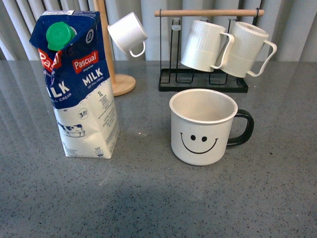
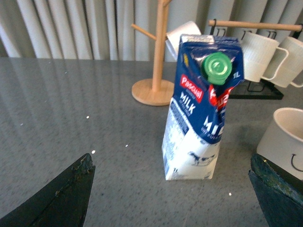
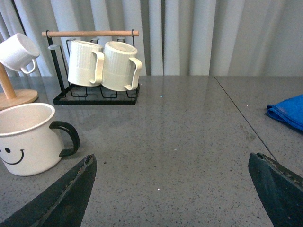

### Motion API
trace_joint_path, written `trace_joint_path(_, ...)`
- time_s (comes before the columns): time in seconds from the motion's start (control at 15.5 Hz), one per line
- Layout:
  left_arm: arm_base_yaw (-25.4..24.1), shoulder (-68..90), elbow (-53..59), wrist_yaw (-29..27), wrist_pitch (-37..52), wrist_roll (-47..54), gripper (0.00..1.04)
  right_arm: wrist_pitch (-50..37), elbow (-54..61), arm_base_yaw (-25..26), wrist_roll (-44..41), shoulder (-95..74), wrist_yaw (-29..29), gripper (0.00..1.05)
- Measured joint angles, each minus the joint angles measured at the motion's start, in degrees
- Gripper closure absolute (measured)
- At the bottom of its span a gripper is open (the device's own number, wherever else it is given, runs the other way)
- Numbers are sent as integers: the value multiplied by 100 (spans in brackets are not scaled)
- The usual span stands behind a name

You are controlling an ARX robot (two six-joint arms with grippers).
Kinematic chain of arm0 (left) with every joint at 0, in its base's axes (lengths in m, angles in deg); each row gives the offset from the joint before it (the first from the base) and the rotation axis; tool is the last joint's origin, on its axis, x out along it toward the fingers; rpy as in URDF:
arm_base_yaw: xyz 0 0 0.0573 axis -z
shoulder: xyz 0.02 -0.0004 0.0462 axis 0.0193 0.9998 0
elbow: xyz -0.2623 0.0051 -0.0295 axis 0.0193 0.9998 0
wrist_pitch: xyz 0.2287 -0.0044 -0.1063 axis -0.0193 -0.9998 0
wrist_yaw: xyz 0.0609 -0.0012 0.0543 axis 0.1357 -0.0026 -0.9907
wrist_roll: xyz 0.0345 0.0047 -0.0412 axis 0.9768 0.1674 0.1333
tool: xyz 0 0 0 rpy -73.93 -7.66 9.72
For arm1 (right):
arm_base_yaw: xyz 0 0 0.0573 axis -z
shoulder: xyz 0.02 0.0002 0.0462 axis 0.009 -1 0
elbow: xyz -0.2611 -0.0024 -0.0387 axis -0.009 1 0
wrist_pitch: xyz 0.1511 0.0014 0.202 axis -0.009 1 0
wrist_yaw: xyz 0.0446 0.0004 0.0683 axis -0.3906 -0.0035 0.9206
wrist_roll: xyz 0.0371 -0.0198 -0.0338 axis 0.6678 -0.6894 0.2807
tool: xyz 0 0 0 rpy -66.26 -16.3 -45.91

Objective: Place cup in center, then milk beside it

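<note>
Cup stands mid-tabletop, milk just beside it; my left gripper and right gripper gape wide, empty. Task looks not yet started.

Grey table w/ milk, cup, rack, stand, cloth.

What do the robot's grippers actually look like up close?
Only the finger ends show, in the wrist views. The left gripper has two dark, almost black fingers, wedge-shaped and tapering to points, with scuffed, speckled edges. The right gripper looks the same, its fingers faintly teal-tinted. No cables or markings are visible, and the front view shows neither arm.
</note>
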Motion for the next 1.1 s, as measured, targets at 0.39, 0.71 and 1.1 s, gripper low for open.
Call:
trace_joint_path(0.39, 859, 3008, -1523, -76, 1097, -136, 7, 0, 0, 0, 0, 0, 0, 7)
trace_joint_path(0.71, 728, 3978, -2133, -168, 1143, -289, 7, -2, 0, 0, 0, 0, 0, 7)
trace_joint_path(1.1, 699, 4717, -2461, -243, 1338, -542, 33, 0, 0, 0, 0, 0, 0, 7)
